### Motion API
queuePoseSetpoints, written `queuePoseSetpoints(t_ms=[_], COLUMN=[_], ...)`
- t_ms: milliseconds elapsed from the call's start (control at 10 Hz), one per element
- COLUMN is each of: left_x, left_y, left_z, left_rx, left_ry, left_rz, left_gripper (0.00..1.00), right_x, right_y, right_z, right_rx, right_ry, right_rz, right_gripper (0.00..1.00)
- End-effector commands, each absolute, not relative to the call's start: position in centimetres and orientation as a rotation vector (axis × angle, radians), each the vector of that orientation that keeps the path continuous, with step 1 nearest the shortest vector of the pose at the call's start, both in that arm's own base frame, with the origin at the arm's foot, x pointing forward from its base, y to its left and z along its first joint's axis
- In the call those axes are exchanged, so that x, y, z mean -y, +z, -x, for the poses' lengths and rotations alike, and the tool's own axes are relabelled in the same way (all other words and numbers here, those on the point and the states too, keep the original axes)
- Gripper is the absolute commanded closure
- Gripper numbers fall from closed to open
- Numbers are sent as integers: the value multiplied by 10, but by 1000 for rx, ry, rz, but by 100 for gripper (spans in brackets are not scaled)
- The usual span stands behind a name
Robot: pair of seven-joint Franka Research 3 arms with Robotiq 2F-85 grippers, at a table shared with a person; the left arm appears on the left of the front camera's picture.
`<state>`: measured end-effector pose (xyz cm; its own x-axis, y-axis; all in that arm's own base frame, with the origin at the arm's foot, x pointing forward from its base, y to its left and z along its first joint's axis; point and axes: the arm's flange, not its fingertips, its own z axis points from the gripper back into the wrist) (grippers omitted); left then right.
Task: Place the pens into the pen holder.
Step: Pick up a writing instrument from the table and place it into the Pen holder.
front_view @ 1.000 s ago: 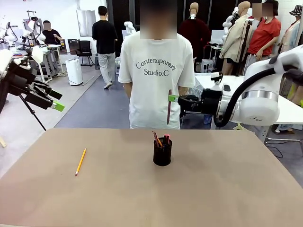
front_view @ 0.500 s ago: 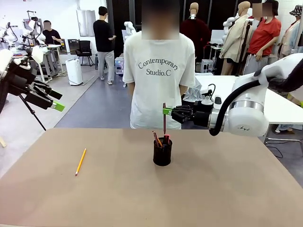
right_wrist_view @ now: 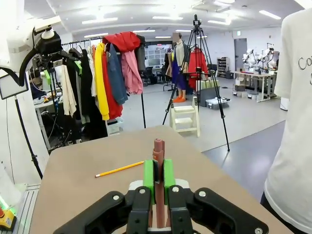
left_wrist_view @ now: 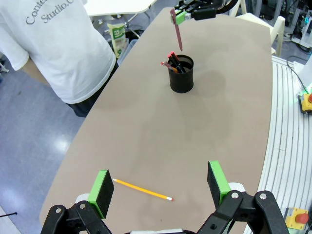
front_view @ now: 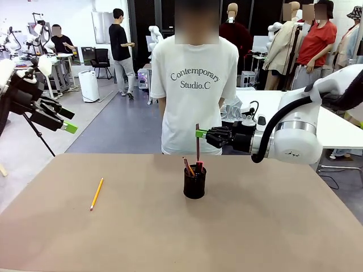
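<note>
The black mesh pen holder [front_view: 194,182] stands mid-table with at least three pens in it, one with a red cap [left_wrist_view: 171,55]. Directly above it hangs a dull red-pink pen [front_view: 197,142], upright, with my right gripper [front_view: 201,134] shut on its upper part; its tip is just over the cup's rim. In the right wrist view the green pads clamp this pen [right_wrist_view: 158,175]. A yellow-orange pencil [front_view: 97,193] lies on the table's left side. My left gripper [front_view: 67,120] hovers open, high off the left edge; in its own view its fingers [left_wrist_view: 102,187] straddle the pencil [left_wrist_view: 143,189] far below.
A person in a white T-shirt [front_view: 195,85] stands at the far edge of the brown table [front_view: 272,226], right behind the holder. Bare tabletop spreads to the right and front.
My right gripper carried the red-pink pen left and down until it stood over the holder, then held still. The person shifted slightly to the right. The left arm has not moved.
</note>
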<state>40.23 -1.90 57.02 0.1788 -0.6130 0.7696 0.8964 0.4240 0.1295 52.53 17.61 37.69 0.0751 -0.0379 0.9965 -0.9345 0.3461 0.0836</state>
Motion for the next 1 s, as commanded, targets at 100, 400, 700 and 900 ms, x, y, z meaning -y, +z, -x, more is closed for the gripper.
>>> queuePoseSetpoints(t_ms=[100,400,700,900], left_x=[17,17,17,17], left_y=[571,571,571,571], left_z=[-402,-402,-402,-402], left_rx=[856,856,856,856], left_ry=[-1105,-1105,-1105,-1105], left_rz=[396,396,396,396], left_gripper=[0,0,0,0], right_x=[-184,-187,-186,-184], right_y=[356,341,336,337], right_z=[-525,-521,-520,-522], right_rx=[1268,1237,1223,1225], right_ry=[918,940,967,978], right_rz=[-1006,-1002,-996,-992], right_gripper=[100,100,80,43])
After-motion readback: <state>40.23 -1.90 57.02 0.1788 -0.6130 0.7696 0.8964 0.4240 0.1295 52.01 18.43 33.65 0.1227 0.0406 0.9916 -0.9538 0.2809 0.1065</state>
